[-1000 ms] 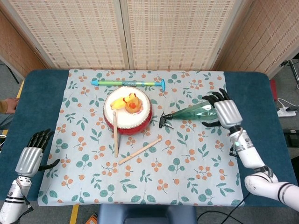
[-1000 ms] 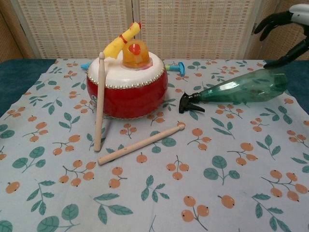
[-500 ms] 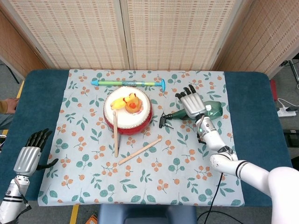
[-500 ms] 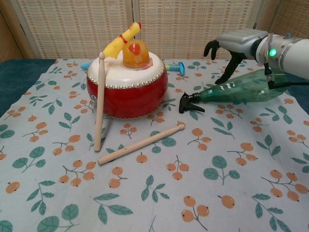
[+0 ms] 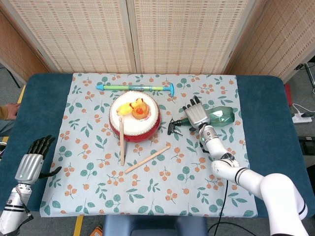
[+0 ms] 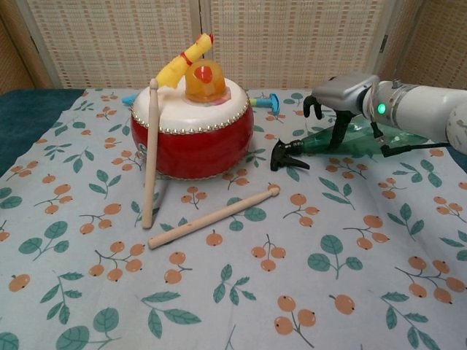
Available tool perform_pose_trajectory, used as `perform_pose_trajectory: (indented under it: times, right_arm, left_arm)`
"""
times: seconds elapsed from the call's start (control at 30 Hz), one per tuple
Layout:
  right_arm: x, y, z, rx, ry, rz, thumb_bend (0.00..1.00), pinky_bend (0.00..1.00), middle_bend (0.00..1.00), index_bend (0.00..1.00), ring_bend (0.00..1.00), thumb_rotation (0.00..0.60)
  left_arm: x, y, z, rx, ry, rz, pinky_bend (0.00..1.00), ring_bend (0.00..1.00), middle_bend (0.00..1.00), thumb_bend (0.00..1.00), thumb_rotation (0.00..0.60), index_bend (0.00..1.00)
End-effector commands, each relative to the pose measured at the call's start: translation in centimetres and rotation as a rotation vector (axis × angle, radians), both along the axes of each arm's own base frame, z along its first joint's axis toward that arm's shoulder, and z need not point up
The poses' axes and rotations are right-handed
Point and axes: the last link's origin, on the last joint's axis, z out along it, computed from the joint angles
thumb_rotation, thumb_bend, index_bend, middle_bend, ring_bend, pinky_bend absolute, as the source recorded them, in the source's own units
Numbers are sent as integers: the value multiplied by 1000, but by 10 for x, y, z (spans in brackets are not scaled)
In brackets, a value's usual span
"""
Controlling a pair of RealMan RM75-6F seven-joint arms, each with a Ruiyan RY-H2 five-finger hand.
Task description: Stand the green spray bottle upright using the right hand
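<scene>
Our right hand [image 5: 196, 115] sits over the neck end of the green spray bottle [image 5: 219, 116], palm down, fingers curled over the top of it; from the chest view the fingers [image 6: 319, 106] hang down in front of the bottle, yet we cannot tell whether they actually clamp it or only arch above it. The bottle lies on its side on the floral tablecloth [image 5: 147, 191], black trigger nozzle [image 5: 174, 126] pointing toward the red drum [image 5: 135, 120], its broad base toward the cloth's right edge — not upright.

On the drum's white skin rest a yellow toy [image 6: 184, 64] and an orange toy [image 6: 203, 80]; one wooden drumstick [image 5: 121, 139] leans against the drum's front, and a second drumstick [image 5: 146, 159] lies flat on the cloth just in front of it, apart from the nozzle. Behind the drum lies a long green and blue tube [image 5: 136, 87].

Our left hand [image 5: 32, 164] hovers well apart at the table's left edge, over the blue table [image 5: 42, 93]; it holds nothing, fingers extended and slightly spread.
</scene>
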Motion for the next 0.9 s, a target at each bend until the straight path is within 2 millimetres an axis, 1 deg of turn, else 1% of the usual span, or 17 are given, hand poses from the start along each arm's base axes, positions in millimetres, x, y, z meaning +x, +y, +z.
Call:
perform_pose_trajectory:
  times: [0.03,0.2,0.43,0.53,0.63,0.73,0.9]
  right_arm:
    - [-2,0,-8,7,10,-6,27,0,300,289,84,600]
    - [-3,-3,-13,2,21,-5,27,0,325,359,84,600]
    - [0,-5,-21,2,18,-1,27,0,343,375,90,600]
    - [2,-6,-24,-4,23,9,31,0,364,406,106,600]
    - [2,-6,-26,-15,28,14,40,4,410,465,156,600]
    - [1,-7,-26,-25,38,15,52,40,458,522,220,600]
    - [-2,-8,-26,-39,53,16,86,65,492,573,254,600]
  left_arm:
    - [0,0,0,-1,0,1,61,0,0,161,600,0]
    - [-1,1,-1,-4,-1,7,61,0,0,161,600,0]
    - [-2,1,0,-2,-2,7,61,0,0,162,600,0]
    - [-2,1,0,-4,-3,8,61,0,0,161,600,0]
    - [-2,1,0,-7,-6,6,62,0,0,161,600,0]
    - [-1,1,-2,-15,-9,2,62,0,0,162,600,0]
    - [-1,0,-1,-14,-10,2,61,0,0,160,600,0]
